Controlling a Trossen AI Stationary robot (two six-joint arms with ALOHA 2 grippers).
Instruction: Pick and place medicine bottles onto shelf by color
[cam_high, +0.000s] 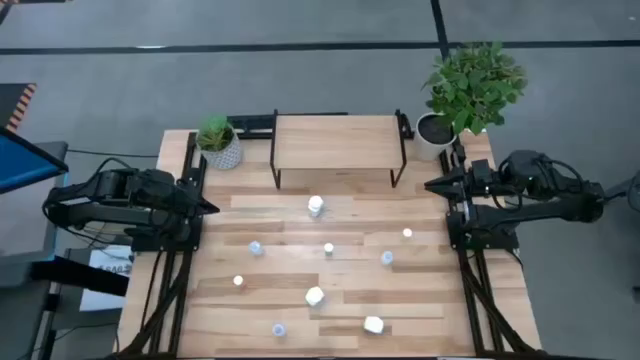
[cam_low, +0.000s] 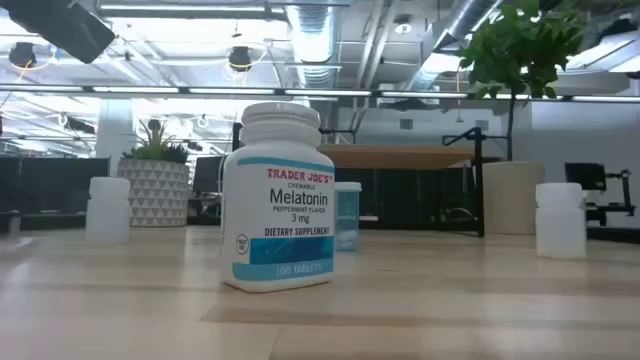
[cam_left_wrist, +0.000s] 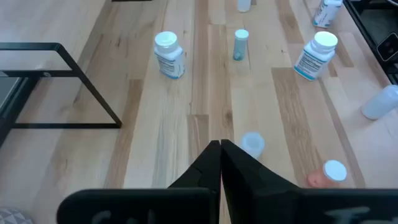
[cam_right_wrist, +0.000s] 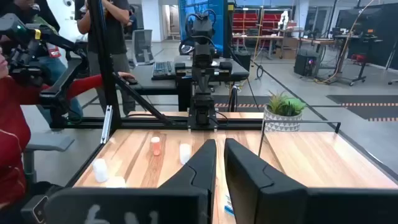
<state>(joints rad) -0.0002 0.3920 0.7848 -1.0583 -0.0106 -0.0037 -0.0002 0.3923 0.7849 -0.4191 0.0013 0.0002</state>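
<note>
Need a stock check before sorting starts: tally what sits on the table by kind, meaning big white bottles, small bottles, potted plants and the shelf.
Big white bottles: 3
Small bottles: 6
Potted plants: 2
Shelf: 1
Total: 12

A light-wood table (cam_high: 420, 300) carries scattered medicine bottles (cam_high: 316, 206), all standing upright. At its far edge stands a low wooden shelf (cam_high: 338, 140) on black legs, flanked by two potted plants (cam_high: 218, 143), left and right.
</note>
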